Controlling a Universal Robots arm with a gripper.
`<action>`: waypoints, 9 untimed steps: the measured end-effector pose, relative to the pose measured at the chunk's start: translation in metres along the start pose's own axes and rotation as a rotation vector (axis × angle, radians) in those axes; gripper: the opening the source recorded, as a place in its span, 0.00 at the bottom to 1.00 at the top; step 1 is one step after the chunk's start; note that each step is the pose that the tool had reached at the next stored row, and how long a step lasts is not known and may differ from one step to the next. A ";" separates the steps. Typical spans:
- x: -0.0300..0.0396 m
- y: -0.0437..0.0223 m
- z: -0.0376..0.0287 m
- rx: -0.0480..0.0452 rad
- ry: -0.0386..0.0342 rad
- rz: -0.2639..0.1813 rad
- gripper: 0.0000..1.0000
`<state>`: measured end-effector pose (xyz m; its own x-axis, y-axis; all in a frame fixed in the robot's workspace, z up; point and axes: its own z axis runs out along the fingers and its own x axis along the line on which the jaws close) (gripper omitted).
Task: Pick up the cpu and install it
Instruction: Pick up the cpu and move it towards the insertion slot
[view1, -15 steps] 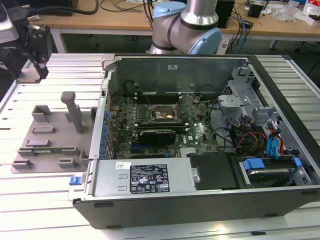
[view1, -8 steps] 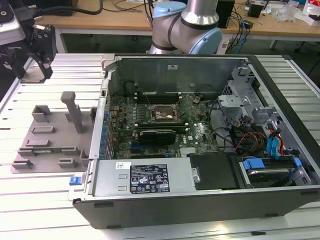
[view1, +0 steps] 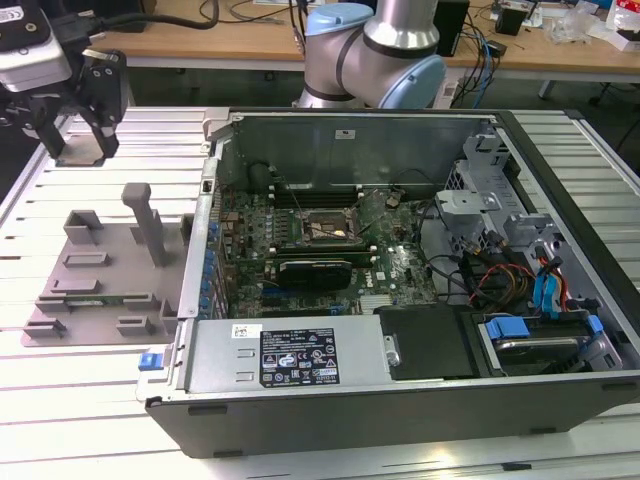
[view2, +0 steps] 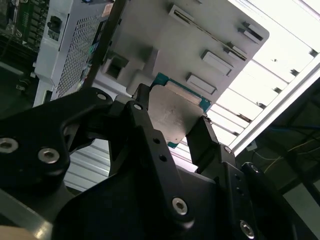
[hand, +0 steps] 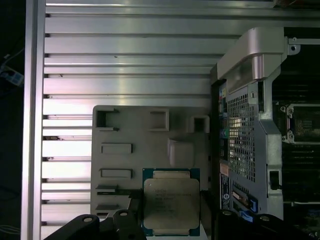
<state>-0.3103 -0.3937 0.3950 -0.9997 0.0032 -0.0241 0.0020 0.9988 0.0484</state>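
The cpu (view1: 82, 148), a flat square chip with a pale silver top and a thin green rim, hangs in the air over the slatted table at the exterior view's far left. My gripper (view1: 80, 132) is shut on it, one black finger on each side. In the first wrist view the cpu (hand: 171, 205) sits above the grey holder tray (hand: 125, 130). In the second wrist view the cpu (view2: 172, 112) is clamped between the fingers (view2: 145, 125). The open processor socket (view1: 325, 228) lies on the motherboard inside the computer case, well to the exterior view's right of the gripper.
The grey holder tray (view1: 100, 270) with raised posts lies on the table below the gripper. The open computer case (view1: 400, 300) has tall metal walls, a power supply (view1: 290, 355), cables and drive bays. The arm's base (view1: 375, 50) stands behind the case.
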 end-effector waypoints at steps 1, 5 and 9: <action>-0.0018 0.0000 0.0001 0.0000 -0.0001 0.000 0.55; -0.0103 0.0000 0.0002 0.0001 0.0000 0.000 0.55; -0.0177 0.0000 0.0005 0.0000 -0.0001 0.000 0.55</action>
<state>-0.2926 -0.3937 0.3950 -0.9997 0.0032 -0.0242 0.0020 0.9988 0.0485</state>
